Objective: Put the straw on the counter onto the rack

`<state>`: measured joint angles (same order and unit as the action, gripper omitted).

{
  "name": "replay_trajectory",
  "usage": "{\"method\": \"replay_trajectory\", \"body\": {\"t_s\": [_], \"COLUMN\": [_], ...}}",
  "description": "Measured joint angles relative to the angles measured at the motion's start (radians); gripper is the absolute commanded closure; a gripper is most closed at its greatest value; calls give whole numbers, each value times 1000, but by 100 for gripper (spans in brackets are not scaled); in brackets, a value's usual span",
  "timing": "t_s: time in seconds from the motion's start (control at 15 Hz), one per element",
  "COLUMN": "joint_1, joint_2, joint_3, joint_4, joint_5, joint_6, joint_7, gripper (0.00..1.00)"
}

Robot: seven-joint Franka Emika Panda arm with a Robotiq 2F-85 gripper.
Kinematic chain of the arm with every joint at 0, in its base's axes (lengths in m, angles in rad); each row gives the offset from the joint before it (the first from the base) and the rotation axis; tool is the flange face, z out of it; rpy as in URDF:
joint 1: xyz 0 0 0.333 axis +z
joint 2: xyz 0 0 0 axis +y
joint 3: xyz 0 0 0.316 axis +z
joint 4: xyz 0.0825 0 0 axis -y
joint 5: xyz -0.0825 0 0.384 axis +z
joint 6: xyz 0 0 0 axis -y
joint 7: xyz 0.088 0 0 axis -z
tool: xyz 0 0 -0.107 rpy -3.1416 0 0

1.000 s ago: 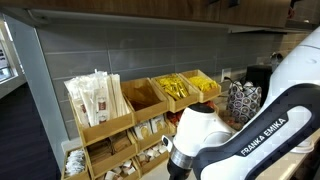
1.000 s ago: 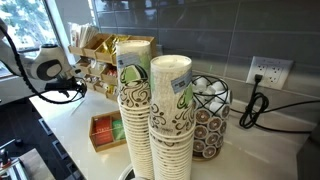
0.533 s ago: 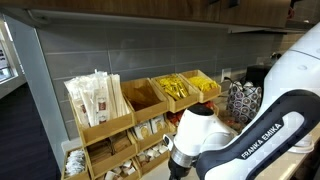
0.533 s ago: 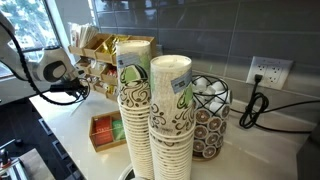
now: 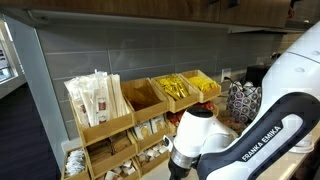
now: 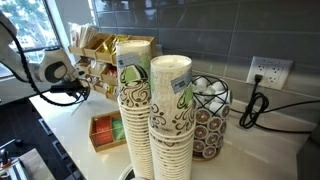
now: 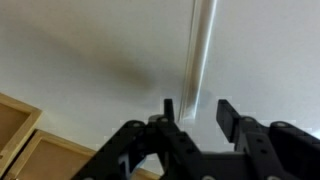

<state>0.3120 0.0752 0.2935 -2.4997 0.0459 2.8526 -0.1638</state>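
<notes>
Wrist view: claw (image 7: 197,114) is hovering with jaws part open, straddling the white straw (image 7: 201,50) lying on the pale surface (image 7: 90,50). Straw is sitting roughly centred between the jaws.

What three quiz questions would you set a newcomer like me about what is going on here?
1. True or false: in the wrist view the gripper is clamped shut on the straw.
2. In an exterior view, what stands nearest the camera? A: stacked paper cups. B: dinner plates. C: glass bottles.
3. Fill in: the straw lies on the ___, not yet on the rack.

Key: 1 false, the fingers stand apart with the straw's end between them. 2 A. 3 counter.
</notes>
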Motion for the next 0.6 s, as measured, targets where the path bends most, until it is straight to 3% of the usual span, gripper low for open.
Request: {"method": "replay_trajectory", "body": {"t_s": [0.07, 0.2, 0.27, 0.6], "joint_1": [0, -2, -2, -5], "joint_2": [1, 3, 4, 18], "joint_3": [0, -1, -2, -3], "joint_4": [0, 1, 1, 7], "joint_5": [-4, -16, -21, -27], "joint_6": [3, 8, 9, 12], "joint_7": [3, 9, 10, 12], "gripper": [69, 87, 90, 65]}}
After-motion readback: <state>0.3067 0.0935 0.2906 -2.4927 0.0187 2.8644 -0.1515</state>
